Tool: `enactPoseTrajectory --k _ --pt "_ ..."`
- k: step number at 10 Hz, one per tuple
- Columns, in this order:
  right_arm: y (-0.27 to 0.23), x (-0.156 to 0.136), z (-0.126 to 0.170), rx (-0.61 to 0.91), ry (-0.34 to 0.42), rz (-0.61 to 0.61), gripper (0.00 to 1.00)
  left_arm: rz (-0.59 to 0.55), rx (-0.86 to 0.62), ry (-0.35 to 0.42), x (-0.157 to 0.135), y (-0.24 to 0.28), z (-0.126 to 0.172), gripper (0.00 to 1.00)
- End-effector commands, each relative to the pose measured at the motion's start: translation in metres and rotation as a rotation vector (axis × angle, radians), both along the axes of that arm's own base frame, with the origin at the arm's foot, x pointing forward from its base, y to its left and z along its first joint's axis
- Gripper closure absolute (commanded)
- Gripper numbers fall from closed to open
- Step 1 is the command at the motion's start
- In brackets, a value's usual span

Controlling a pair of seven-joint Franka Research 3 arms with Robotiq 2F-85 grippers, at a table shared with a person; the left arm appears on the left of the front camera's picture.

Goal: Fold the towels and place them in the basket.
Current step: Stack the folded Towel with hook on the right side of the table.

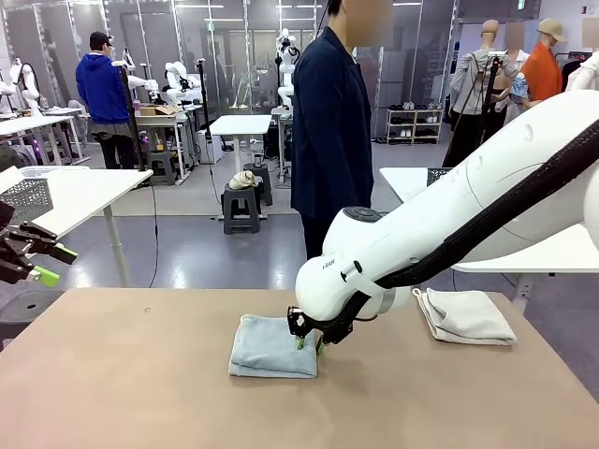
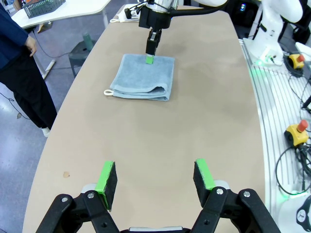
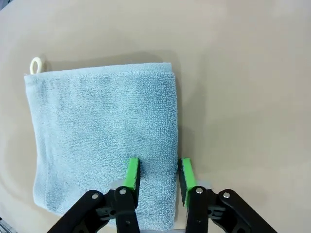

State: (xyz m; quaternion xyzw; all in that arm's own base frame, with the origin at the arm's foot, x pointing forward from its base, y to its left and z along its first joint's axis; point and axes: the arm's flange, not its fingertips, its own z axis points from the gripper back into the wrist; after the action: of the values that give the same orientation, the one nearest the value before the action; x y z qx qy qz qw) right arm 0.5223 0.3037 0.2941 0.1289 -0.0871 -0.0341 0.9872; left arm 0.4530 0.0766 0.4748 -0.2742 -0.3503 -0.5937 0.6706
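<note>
Front view: grey-blue towel (image 1: 273, 347) folded flat on the table (image 1: 140, 393) just left of centre, right gripper (image 1: 309, 343) down on its right-hand edge, left gripper (image 1: 37, 264) well apart at the far left and clear of the surface, so clearly the right arm nearer; cream towel (image 1: 465, 315) folded farther right near the table's far edge. Left wrist view: left gripper (image 2: 154, 182) spread wide over bare table with nothing between the pads, grey-blue towel (image 2: 143, 76) straight ahead and far off, its loop (image 2: 108, 92) at the near-left corner, right gripper (image 2: 150, 54) planted on its far side. Right wrist view: right gripper (image 3: 158, 178) straddling the towel's (image 3: 102, 141) right border, one pad (image 3: 132, 174) on the terry, the other pad (image 3: 187, 175) just outside the edge, narrowed around that edge, though full clamping cannot be told; edge running straight away from the fingers.
</note>
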Motion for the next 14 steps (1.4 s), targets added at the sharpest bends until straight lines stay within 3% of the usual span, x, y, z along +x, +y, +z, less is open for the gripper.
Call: enactPoseTrajectory --k 1,2,4,7,8,12,13,14 --pt "0.0049 0.0025 -0.0025 -0.002 -0.028 0.002 0.77 -0.007 -0.009 -0.006 -0.002 0.0003 0.0007 0.19" --pt "0.0038 0.0015 -0.0024 -0.002 -0.03 -0.001 0.94 -0.007 -0.009 -0.006 -0.002 0.0003 0.0007 0.19" --pt "0.0022 -0.0006 -0.0024 -0.005 -0.028 -0.003 1.0 -0.007 -0.009 -0.006 -0.002 0.0003 0.0007 0.19" --pt "0.0008 0.0002 0.0003 -0.015 0.031 0.033 1.0 -0.007 -0.009 -0.006 -0.002 0.0003 0.0007 0.19" --pt "0.0009 -0.0005 0.0002 0.0 -0.001 0.002 1.0 -0.007 -0.009 -0.006 -0.002 0.0003 0.0007 0.19" --pt "0.0009 -0.0005 0.0002 0.0 -0.001 0.002 1.0 -0.007 -0.009 -0.006 -0.002 0.0003 0.0007 0.19" --pt "0.0011 -0.0001 0.0009 -0.002 0.005 0.005 0.96 -0.007 -0.009 -0.006 -0.002 0.0003 0.0007 0.19" --pt "-0.0043 0.0029 0.0068 -0.086 -0.083 0.031 0.96 -0.007 -0.009 -0.006 -0.002 0.0003 0.0007 0.19"
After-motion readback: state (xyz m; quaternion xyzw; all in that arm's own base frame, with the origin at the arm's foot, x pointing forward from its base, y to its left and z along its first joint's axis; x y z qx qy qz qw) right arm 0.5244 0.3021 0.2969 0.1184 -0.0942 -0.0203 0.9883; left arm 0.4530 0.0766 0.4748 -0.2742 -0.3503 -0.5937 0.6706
